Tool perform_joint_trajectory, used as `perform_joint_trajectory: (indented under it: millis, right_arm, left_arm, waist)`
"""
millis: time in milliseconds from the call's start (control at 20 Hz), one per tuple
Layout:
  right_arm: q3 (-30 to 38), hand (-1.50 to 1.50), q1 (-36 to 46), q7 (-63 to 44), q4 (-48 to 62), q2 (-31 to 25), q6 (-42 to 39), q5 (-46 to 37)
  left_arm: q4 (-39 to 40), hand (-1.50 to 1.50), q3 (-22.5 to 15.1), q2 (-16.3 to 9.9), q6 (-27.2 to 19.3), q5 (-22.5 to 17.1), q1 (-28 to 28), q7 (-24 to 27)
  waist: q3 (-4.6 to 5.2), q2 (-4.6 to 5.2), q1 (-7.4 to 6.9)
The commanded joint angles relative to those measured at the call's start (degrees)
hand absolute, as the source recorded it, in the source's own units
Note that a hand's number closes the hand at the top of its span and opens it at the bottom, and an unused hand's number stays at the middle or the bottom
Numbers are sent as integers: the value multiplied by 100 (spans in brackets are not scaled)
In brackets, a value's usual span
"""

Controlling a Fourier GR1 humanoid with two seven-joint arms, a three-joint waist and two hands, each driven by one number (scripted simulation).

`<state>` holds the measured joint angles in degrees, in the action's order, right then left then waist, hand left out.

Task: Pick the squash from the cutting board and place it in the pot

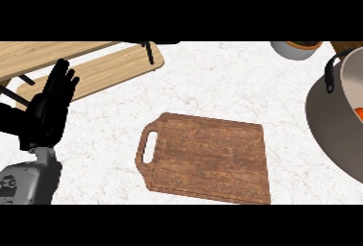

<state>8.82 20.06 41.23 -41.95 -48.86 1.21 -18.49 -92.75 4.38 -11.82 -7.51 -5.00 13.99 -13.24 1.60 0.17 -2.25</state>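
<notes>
Left hand (51,103) at the left edge, open, fingers straight and pointing up, resting above its grey forearm (30,181). Right hand nowhere in view. Dark wooden cutting board (209,158) at centre on the white marble counter (212,81), handle slot toward the left, nothing lying on it. Large grey pot (337,120) at the right edge, black handle on its far rim; an orange sliver (359,114) just inside, possibly the squash, too little showing to tell. Small white bowl (294,49) far right.

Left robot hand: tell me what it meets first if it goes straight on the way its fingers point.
The left robot hand points up the view and slightly right. First in that line looks to be the light wooden board, though height above it is unclear.
</notes>
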Motion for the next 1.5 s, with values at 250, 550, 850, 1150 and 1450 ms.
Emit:
perform_joint_trajectory:
  millis: [250,550,850,1150,1450]
  right_arm:
    - [87,-150,620,563,912,452,-1719,658]
    - [745,-150,889,706,1476,505,-2619,1497]
    - [1193,-150,1188,473,2230,-347,-3483,1925]
    - [1302,-150,1147,352,2585,-913,-4262,2099]
    - [1275,-150,896,511,2524,-1002,-4375,2135]
  left_arm:
    - [85,0,53,-4,34,-53,95,1]
    - [21,0,45,11,43,-36,-79,70]
    - [-46,0,145,-105,126,-124,-42,-32]
    - [-59,0,109,-75,43,-4,-46,21]
    - [-69,0,81,58,9,-38,-127,112]
  waist:
    - [-184,58,-13]
    - [-190,56,-8]
    - [-201,83,-41]
    - [-211,91,-33]
    - [-234,107,-36]
